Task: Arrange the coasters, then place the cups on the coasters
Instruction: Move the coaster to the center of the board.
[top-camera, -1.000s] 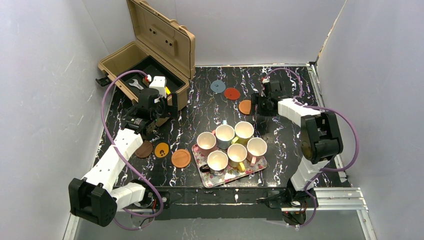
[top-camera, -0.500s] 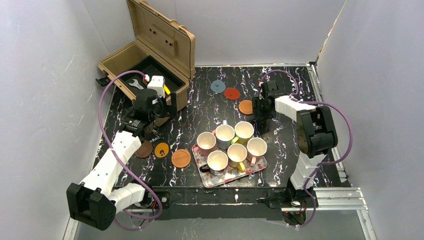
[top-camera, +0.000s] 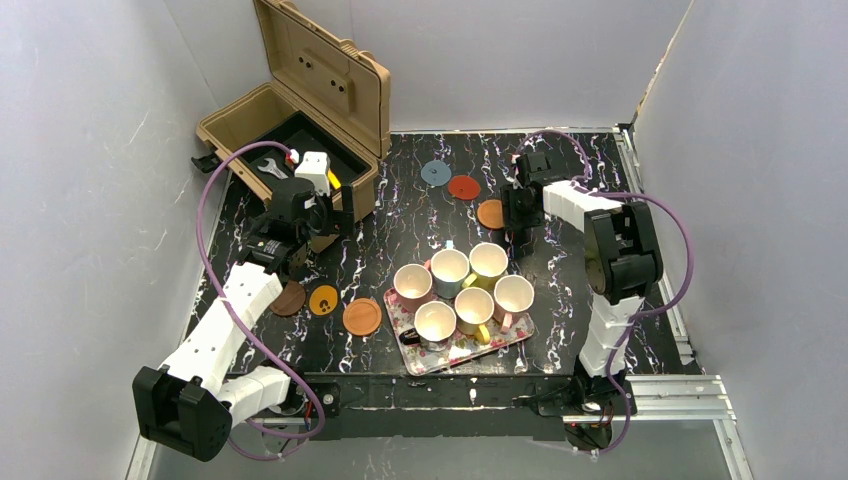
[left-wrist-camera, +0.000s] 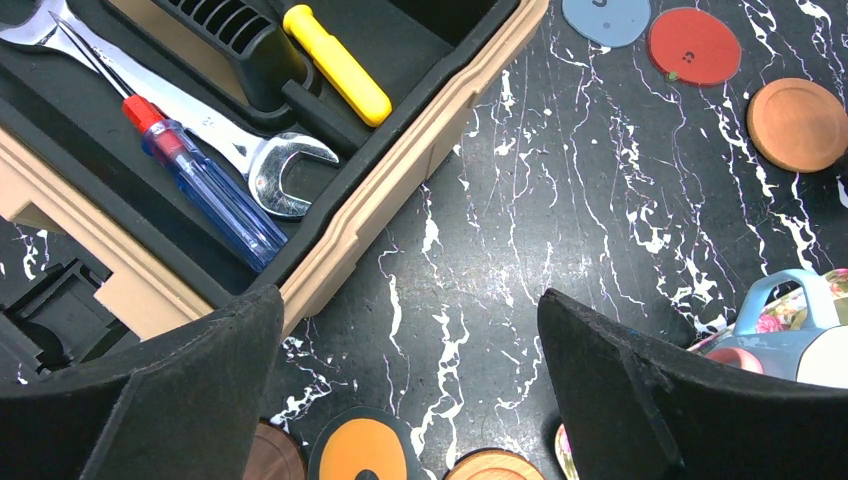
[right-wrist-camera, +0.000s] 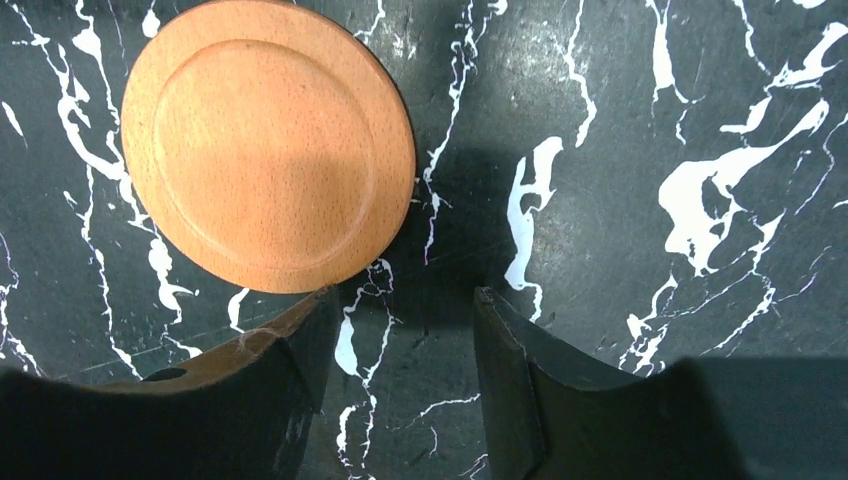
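tray (top-camera: 500, 348) has all six cups (top-camera: 474, 303) on it, so nothing's on a coaster yet. three coasters (top-camera: 362, 316) lie just left of the tray, three more beyond it. left claw (left-wrist-camera: 410, 330) hangs back-left of the tray, jaws spread wide, empty. right claw (right-wrist-camera: 400, 390) is down beyond the tray with a middling gap and only bare table (right-wrist-camera: 650, 150) in it. one finger sits at the orange coaster (right-wrist-camera: 268, 145) rim, not around it. my worry: pinching there just shoves the thin disc, maybe into the red one (top-camera: 463, 187).
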